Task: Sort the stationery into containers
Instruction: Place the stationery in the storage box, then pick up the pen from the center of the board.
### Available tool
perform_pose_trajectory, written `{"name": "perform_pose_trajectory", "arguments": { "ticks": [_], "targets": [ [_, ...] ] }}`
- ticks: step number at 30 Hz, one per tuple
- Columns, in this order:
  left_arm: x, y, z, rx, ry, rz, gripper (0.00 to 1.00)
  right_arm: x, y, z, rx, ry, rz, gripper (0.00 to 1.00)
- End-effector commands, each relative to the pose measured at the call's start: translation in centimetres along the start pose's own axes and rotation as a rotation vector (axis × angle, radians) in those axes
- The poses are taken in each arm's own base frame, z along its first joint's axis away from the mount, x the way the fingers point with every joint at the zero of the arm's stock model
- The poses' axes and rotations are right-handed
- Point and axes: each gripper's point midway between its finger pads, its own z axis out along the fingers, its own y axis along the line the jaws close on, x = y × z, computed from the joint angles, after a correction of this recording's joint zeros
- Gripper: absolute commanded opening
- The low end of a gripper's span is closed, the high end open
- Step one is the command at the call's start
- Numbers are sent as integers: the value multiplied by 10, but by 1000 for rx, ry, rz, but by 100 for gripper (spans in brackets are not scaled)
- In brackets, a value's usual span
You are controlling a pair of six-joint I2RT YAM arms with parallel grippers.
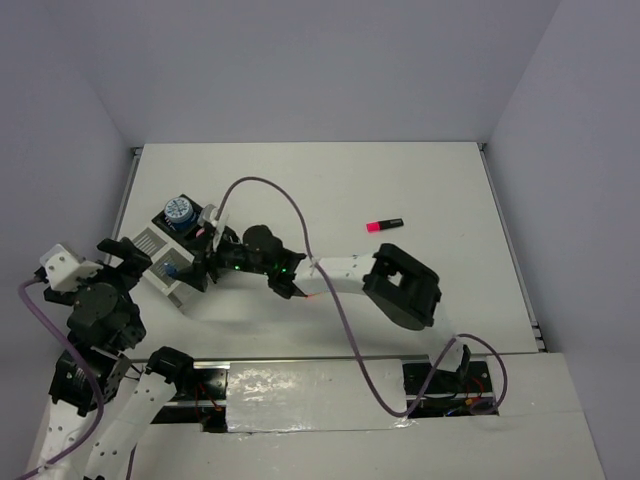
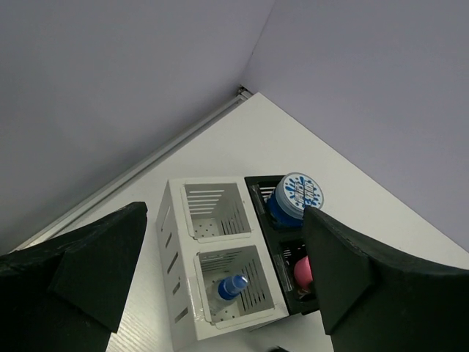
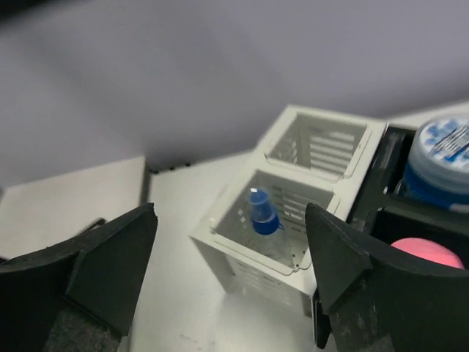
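Jaws of your right gripper [image 3: 231, 220] and left gripper [image 2: 223, 220] stand wide apart, holding nothing. Your blue-capped clear bottle [image 3: 261, 213] stands inside the white slotted plastic box [image 3: 242, 268]; a pink-capped black marker [image 1: 385, 224] lies well apart on the white table [image 1: 400, 180].

Organizer [image 1: 150, 243] boxed in: right gripper [image 1: 205, 255] over its right side, left gripper [image 1: 125, 258] just beside left-near corner. Right arm [image 1: 340, 272] and purple cable [image 1: 285, 205] cross table [image 1: 400, 180] centre. Black compartments filled: blue-white tub [image 2: 297, 194] far, pink item [image 2: 302, 271] near. Near white slot holds blue-capped bottle [image 2: 233, 286]; far white slot [image 2: 212, 209] free. Pink-capped marker [image 1: 385, 224] on right, well apart, open table all round.
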Motion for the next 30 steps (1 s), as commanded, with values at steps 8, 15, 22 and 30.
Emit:
{"name": "perform_pose_trajectory", "arguments": {
  "ticks": [8,15,22,30],
  "targets": [
    [24,-105,-4,480,111,97,99,-184,-18,-141,490,-275,-24,100],
    [57,-152,-15,676,275,157,99,-123,-78,-293,945,8,188,100],
    [105,-166,-16,653,499,113,99,-80,-78,-378,850,252,128,100],
    [107,-163,-14,602,539,98,99,28,-84,-369,532,818,4,100]
  ]
}}
